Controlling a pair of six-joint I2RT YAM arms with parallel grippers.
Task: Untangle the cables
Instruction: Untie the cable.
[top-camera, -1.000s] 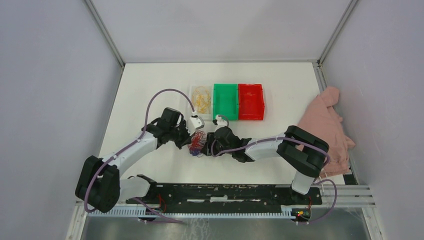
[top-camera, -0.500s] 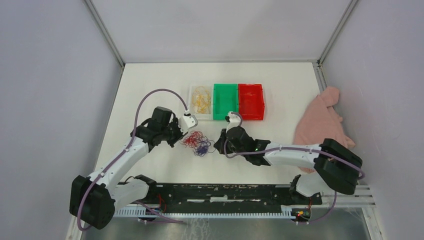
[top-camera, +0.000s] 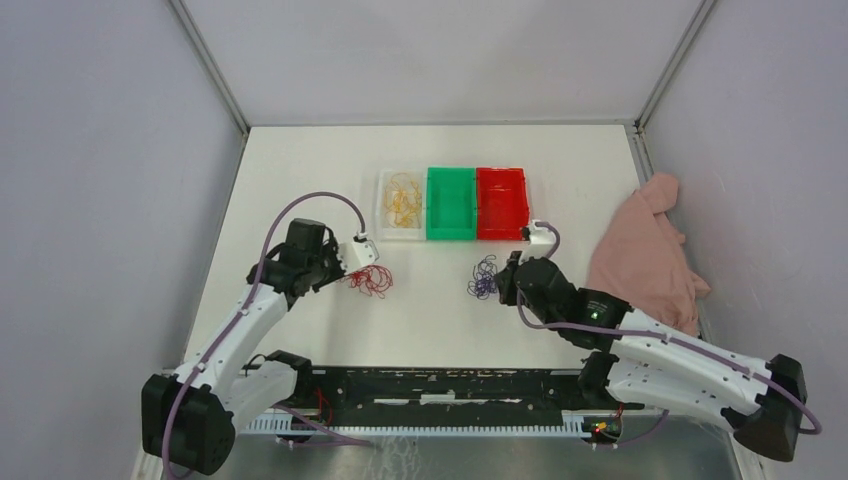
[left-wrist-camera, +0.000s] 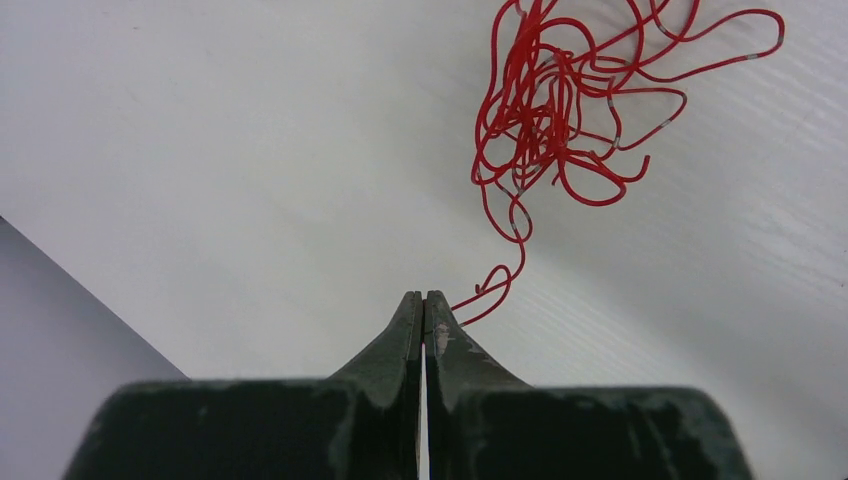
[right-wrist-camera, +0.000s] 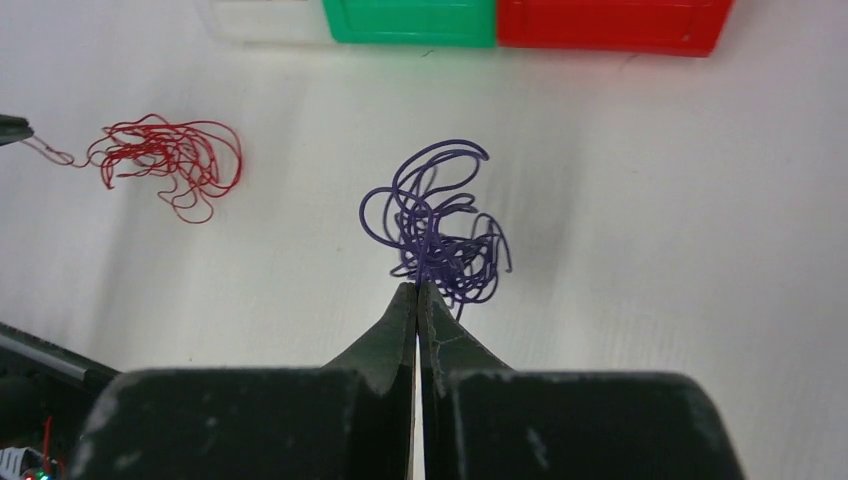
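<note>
The red cable (top-camera: 371, 281) is a loose bundle on the table left of centre; it fills the upper right of the left wrist view (left-wrist-camera: 560, 110) and shows in the right wrist view (right-wrist-camera: 170, 158). My left gripper (top-camera: 350, 273) (left-wrist-camera: 424, 298) is shut on its loose end. The dark blue-purple cable (top-camera: 483, 277) (right-wrist-camera: 440, 225) lies apart from it, to the right. My right gripper (top-camera: 499, 283) (right-wrist-camera: 417, 287) is shut on it at the bundle's near side. The yellow cable (top-camera: 402, 199) lies in the clear bin (top-camera: 385, 228).
A green bin (top-camera: 451, 203) and a red bin (top-camera: 501, 203) stand beside the clear bin at mid table. A pink cloth (top-camera: 650, 250) lies at the right edge. A black rail (top-camera: 450, 385) runs along the near edge.
The two arms have pulled apart: the left moved left with the red cable, the right moved right with the blue-purple cable. The two bundles, tangled together a second ago, are now separate.
</note>
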